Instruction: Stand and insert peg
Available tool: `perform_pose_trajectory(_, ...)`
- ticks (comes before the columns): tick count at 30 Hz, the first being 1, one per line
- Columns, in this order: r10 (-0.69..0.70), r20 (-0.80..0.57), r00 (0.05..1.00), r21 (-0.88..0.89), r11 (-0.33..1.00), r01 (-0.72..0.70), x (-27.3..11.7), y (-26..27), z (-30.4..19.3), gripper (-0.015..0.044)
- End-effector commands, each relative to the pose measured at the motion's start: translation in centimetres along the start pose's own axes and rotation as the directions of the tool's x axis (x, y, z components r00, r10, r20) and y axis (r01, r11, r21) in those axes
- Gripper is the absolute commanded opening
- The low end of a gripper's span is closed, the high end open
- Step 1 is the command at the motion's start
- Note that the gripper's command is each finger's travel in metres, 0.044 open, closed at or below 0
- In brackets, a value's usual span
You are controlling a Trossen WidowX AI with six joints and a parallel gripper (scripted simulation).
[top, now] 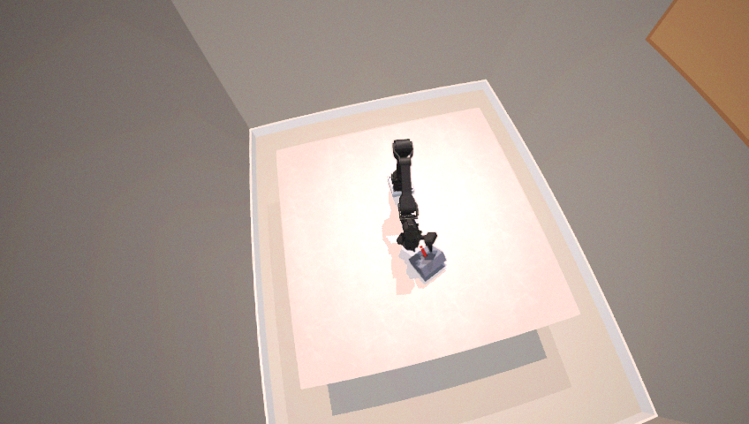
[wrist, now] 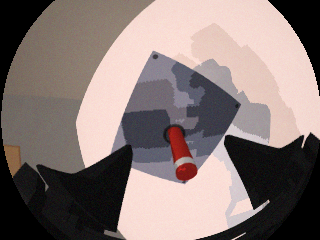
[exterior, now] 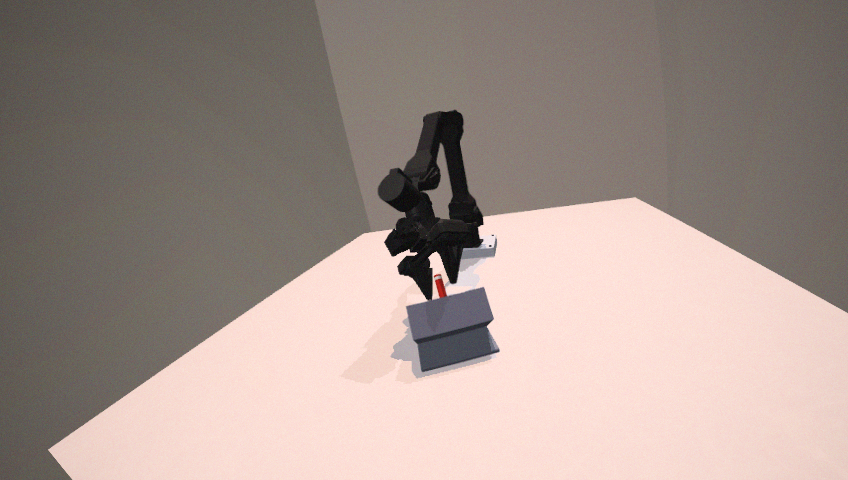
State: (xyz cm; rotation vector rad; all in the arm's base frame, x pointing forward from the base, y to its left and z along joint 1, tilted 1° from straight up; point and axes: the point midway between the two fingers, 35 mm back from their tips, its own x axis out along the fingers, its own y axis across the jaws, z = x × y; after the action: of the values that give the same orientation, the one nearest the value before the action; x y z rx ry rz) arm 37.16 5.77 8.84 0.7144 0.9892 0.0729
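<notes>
The red peg point(top: 423, 252) point(exterior: 440, 289) point(wrist: 179, 148) stands tilted out of the sloped grey panel point(top: 427, 270) point(exterior: 451, 315) point(wrist: 146, 95). Its plain end is in the dark-rimmed hole point(wrist: 166, 134), and its white-banded end points outward. How deep it sits is hidden inside the panel. My gripper point(top: 423, 248) point(exterior: 441, 290) point(wrist: 180, 146) is open. Its two black fingers stand wide apart on either side of the peg, with a visible gap on each side in the wrist view. Neither finger touches the peg there.
The panel's block stands on the pale pink table point(top: 341, 314) point(exterior: 595, 356) point(wrist: 102, 105). The arm's light base point(exterior: 484, 248) is behind it in the exterior view. An orange-brown surface point(top: 714, 57) point(wrist: 11, 159) is far off, beyond the table.
</notes>
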Motion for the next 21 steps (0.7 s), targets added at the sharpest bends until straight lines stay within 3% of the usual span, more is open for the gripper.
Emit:
perform_pose_trajectory(1, 0.006, 0.003, 1.0, -0.007, 1.0, -0.006, -0.8, 0.2, 0.2, 0.044)
perform_pose_trajectory(21, 0.003, 0.005, 1.0, -0.004, 1.0, -0.003, -4.0, 0.1, 0.5, 0.044)
